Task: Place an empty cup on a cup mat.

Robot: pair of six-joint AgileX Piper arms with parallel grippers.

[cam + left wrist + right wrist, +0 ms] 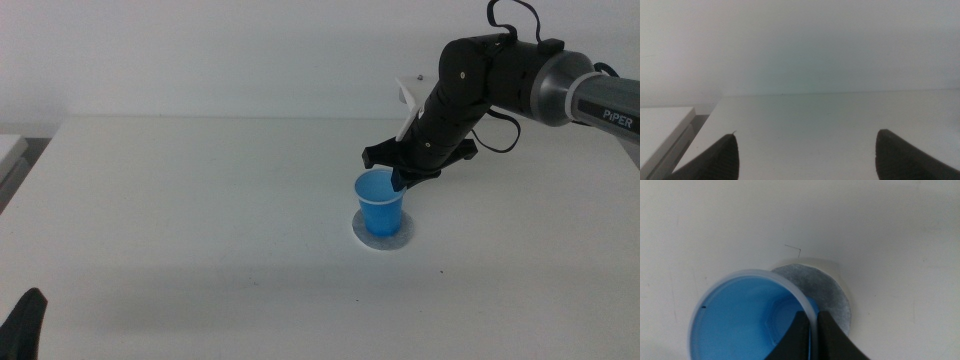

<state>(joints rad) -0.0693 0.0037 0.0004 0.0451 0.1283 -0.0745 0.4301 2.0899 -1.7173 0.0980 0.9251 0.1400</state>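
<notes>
The blue cup [381,205] stands upright over the round grey cup mat [385,238] at the table's middle right; I cannot tell if its base touches the mat. The cup is empty. My right gripper [400,180] reaches in from the right and is shut on the cup's rim on its right side. In the right wrist view the two jaws [816,317] pinch the cup wall, with the cup [740,315] seen from above and the cup mat [822,287] showing beside it. My left gripper [25,325] waits at the bottom left corner, jaws apart and empty [805,155].
A white raised block [8,150] lies at the table's left edge and also shows in the left wrist view [662,125]. A small white plate is fixed to the right gripper.
</notes>
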